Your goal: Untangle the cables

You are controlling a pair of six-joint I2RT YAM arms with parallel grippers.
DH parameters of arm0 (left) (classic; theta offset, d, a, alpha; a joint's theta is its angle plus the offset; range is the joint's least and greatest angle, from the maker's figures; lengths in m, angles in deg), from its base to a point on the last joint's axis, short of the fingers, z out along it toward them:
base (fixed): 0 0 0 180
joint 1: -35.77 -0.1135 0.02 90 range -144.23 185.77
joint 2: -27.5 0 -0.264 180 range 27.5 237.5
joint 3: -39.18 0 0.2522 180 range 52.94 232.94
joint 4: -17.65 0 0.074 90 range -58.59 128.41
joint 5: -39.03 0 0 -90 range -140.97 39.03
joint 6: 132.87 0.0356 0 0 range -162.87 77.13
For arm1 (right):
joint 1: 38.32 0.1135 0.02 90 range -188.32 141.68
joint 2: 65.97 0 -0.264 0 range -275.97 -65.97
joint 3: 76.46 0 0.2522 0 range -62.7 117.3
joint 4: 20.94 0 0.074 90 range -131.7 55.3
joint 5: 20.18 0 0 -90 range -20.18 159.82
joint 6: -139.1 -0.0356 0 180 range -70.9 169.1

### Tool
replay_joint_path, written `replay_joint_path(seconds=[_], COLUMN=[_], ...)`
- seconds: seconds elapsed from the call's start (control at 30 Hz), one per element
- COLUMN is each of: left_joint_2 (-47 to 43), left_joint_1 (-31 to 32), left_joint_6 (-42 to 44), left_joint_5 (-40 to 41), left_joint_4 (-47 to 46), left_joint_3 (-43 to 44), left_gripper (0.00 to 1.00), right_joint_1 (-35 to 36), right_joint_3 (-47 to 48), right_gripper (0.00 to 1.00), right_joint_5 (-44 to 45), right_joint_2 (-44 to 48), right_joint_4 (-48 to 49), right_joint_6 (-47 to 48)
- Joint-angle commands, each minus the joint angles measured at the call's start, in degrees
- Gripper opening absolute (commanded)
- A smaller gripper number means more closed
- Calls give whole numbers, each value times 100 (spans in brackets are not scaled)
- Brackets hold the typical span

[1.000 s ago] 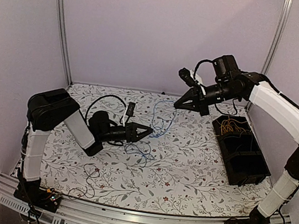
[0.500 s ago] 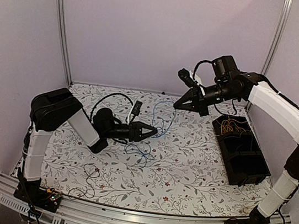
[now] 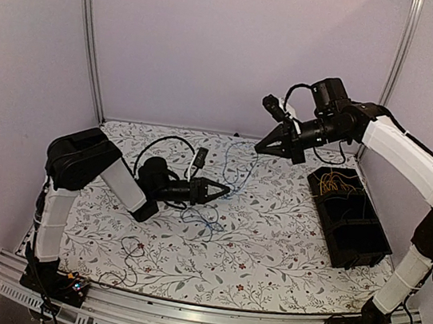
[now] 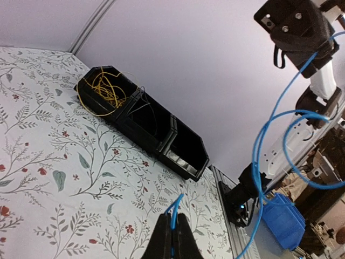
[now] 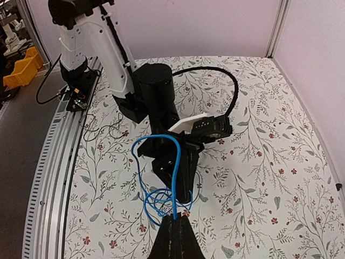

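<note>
A thin blue cable [image 3: 207, 219] runs from coiled loops on the floral table up between both grippers. My left gripper [image 3: 225, 189] sits low at mid-table and is shut on a strand of it; in the left wrist view the blue cable [image 4: 264, 140] pokes out of the closed tips [image 4: 172, 220]. My right gripper [image 3: 258, 148] hangs higher at the back, shut on another part of the same blue cable [image 5: 157, 136], which arches down from its tips [image 5: 173, 220]. A dark cable [image 3: 129, 256] lies loose at the near left. Yellow cables [image 3: 333, 181] rest in a bin.
A black three-compartment bin [image 3: 353, 239] stands along the right side of the table, with the yellow cables [image 4: 105, 89] in its far compartment. The left arm's thick black hose [image 3: 159, 142] loops above its wrist. Walls enclose the back and both sides.
My left gripper slid right towards the blue cable and closed on it. The right gripper rose slightly, still holding its strand.
</note>
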State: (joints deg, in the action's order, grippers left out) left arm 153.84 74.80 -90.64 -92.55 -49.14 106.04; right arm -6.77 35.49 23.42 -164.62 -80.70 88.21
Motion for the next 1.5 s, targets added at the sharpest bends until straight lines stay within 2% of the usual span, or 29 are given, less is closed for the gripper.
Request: replay_joint_path(seconds=[0.0, 0.07, 0.17, 0.43, 0.47, 0.6, 0.7, 1.03, 1.2, 1.47], left_joint_2=[-217, -220, -136, -193, -228, -499, -664, -527, -464, -377], left_joint_1=[-74, -81, -85, -67, -70, -12, 19, 9, 0, -85], left_joint_6=[522, 628, 556, 475, 480, 616, 853, 923, 958, 995], left_joint_5=[1020, 1164, 1143, 914, 775, 556, 530, 439, 388, 417], left_joint_4=[1039, 1411, 1461, 1136, 971, 572, 695, 828, 1009, 1180], left_joint_3=[-224, -213, -193, -63, -70, -196, -220, -101, 56, 139], left_gripper=[0, 0, 0, 1, 6, 46, 53, 53, 52, 50], right_joint_1=[-772, -1245, -1839, -2426, -2466, -2737, -3031, -4035, -4620, -5086], right_joint_3=[686, 944, 1199, 819, 737, 342, -14, -1025, -1357, -1839], right_gripper=[0, 0, 0, 0, 0, 0, 0, 0, 0, 0], right_joint_5=[-628, -1003, -1345, -1121, -1016, -563, -466, -28, -110, 315], right_joint_2=[294, 414, 556, 889, 941, 1223, 1518, 2373, 2616, 3118], right_joint_4=[-53, -14, 60, 225, 246, 244, 113, -252, -772, -1742], right_joint_6=[-336, -517, -857, -977, -978, -877, -783, -386, -11, 803])
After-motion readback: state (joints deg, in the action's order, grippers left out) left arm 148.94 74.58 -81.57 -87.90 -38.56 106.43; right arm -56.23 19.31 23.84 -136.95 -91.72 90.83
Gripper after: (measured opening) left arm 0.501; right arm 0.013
